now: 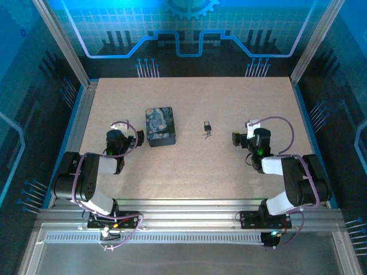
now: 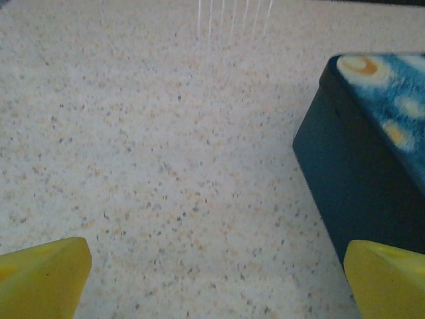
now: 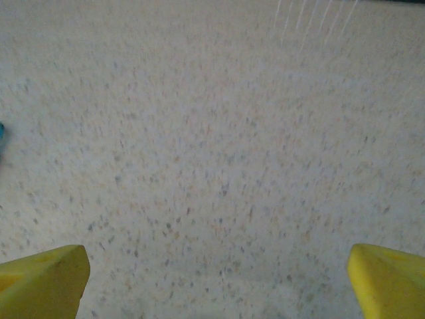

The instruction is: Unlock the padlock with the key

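my left gripper (image 2: 216, 276) and right gripper (image 3: 216, 276) are both spread wide, empty. padlock (image 1: 206, 125) and key (image 1: 207, 135) lie between them on the surface (image 1: 200, 183).

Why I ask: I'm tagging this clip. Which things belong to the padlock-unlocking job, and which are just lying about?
For the job:
padlock
key, close by the padlock's near side

Just lying about:
dark-blue tin, left of the padlock
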You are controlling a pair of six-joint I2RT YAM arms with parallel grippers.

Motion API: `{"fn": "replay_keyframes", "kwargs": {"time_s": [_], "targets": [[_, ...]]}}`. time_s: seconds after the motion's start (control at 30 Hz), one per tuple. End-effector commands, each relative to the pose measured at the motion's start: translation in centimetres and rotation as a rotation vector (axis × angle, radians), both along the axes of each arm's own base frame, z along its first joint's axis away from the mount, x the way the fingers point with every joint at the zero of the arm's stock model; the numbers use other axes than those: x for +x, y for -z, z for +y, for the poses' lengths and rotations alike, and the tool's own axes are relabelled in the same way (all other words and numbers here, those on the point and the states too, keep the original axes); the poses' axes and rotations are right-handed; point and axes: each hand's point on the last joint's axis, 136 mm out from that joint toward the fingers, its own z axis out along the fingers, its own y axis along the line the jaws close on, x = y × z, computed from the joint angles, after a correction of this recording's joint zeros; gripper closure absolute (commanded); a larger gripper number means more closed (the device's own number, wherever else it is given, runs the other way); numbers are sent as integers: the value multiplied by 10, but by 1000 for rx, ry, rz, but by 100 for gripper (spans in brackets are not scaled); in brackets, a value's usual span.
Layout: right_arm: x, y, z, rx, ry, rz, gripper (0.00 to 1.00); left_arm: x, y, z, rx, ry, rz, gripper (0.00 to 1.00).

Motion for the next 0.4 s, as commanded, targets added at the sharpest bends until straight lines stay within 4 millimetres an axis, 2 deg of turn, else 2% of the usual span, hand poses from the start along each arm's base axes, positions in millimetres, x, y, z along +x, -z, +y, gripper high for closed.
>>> {"fn": "replay_keyframes", "kwargs": {"time_s": [0.0, 0.17, 0.37], "targets": [[12, -24, -8, -4, 31, -94, 0, 10, -20, 1, 12, 9, -78, 1], [13, -25, -11, 7, 44, -106, 0, 10, -20, -8, 13, 56, -77, 1], [13, -26, -12, 13, 45, -106, 0, 10, -20, -8, 12, 58, -78, 1]]}}
